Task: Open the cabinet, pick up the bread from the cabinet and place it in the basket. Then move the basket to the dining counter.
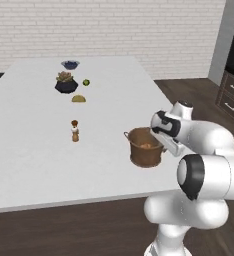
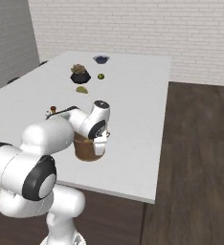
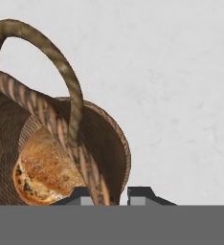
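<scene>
Gripper (image 3: 113, 194) is clamped on the rim of the basket (image 1: 145, 149), which sits on the dining counter (image 1: 34, 150) with the bread (image 3: 44, 167) inside. Apparently only letting go remains.

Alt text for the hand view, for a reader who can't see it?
The gripper is shut on the rim of the brown woven basket, with the bread lying inside. A loop handle arches above, against the white dining counter.

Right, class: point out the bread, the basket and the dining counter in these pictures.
bread (image 3: 47, 167): hand view, its golden crust.
basket (image 1: 145, 154): left base view, its woven outer wall.
dining counter (image 1: 34, 160): left base view, a bare stretch of its white top.
</scene>
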You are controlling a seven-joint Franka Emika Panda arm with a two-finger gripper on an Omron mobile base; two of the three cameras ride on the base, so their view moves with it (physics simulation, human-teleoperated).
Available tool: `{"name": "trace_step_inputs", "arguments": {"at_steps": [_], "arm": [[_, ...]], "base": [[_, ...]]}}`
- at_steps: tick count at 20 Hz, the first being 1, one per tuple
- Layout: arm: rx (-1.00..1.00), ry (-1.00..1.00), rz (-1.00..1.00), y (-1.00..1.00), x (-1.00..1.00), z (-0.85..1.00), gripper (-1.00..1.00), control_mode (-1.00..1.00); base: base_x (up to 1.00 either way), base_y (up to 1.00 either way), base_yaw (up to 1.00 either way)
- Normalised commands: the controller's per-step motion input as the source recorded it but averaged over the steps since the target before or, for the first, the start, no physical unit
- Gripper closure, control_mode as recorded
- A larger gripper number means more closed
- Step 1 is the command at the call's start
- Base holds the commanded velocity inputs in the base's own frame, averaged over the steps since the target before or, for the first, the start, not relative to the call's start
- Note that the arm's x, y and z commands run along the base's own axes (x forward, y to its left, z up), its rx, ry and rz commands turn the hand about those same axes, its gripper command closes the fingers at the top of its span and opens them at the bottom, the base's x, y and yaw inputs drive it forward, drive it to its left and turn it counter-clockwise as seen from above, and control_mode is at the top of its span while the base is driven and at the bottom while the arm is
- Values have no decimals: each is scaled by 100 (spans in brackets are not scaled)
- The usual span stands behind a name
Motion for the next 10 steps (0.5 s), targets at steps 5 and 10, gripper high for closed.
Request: {"name": "trace_step_inputs", "arguments": {"at_steps": [5, 10], "arm": [[0, 7, 2, 2, 9, -17, 100, -100], [0, 1, 3, 5, 2, -14, -100, -100]], "base": [[0, 0, 0], [0, 0, 0]]}}
